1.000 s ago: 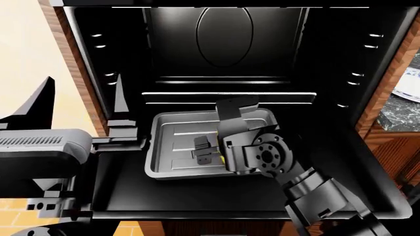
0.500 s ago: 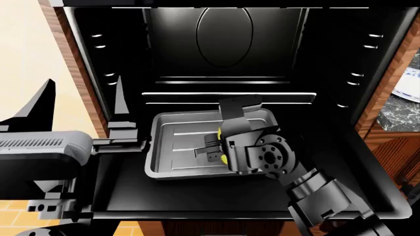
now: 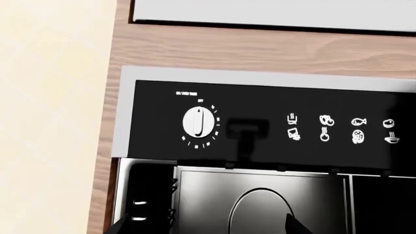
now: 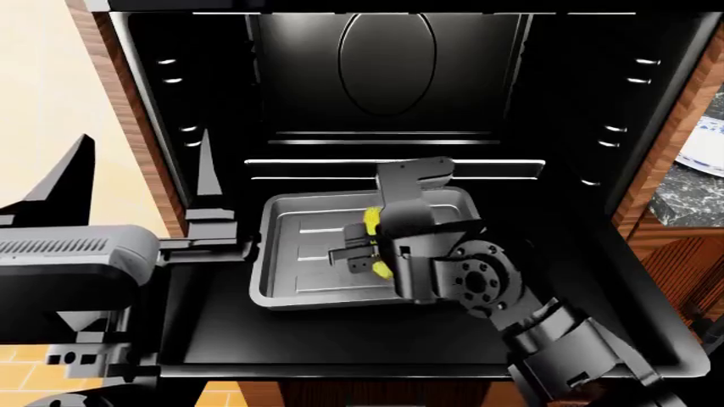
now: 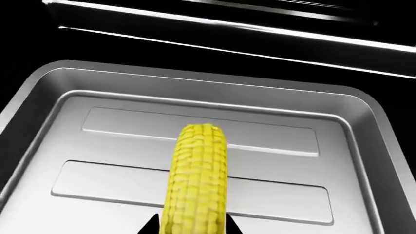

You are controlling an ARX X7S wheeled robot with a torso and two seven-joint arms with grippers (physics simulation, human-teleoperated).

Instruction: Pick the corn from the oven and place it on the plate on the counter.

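From the head cam, the right gripper (image 4: 364, 248) was reaching into the open oven (image 4: 391, 93) over the grey baking tray (image 4: 297, 246), and the corn (image 4: 372, 222) was peeking out yellow above and below the black fingers, so it looked clamped on the cob, though the wrist blocked most of it. The left gripper (image 4: 142, 182) sat out by the oven's left wall with its two dark prongs spread apart. A sliver of the blue-patterned plate (image 4: 704, 146) showed on the marble counter (image 4: 687, 197) at the far right edge.
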